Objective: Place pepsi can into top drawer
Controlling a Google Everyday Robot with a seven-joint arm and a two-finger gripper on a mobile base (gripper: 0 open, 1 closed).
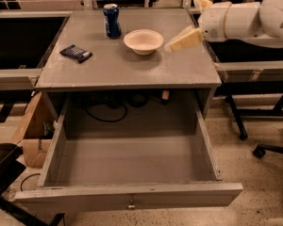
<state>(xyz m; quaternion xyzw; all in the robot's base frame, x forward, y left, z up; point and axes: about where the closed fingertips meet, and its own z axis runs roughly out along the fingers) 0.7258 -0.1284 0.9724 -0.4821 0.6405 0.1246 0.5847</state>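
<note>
- Standing on the grey desk (132,69), the dark blue pepsi can (112,20) is not yet grasped.
- The cream claw (185,24) is held open and empty, well right of it.
- The grey wooden top drawer (132,193) is pulled out.

top drawer (132,193) open — roomy, bowl (142,35) beside gripper (184,36)

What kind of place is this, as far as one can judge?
Probably an office or lab workroom: grey work tables stand side by side, a wheeled chair base sits on the speckled floor, and cables lie under the table. The robot's hand hangs open above the table's right side, beside the bowl.
</note>
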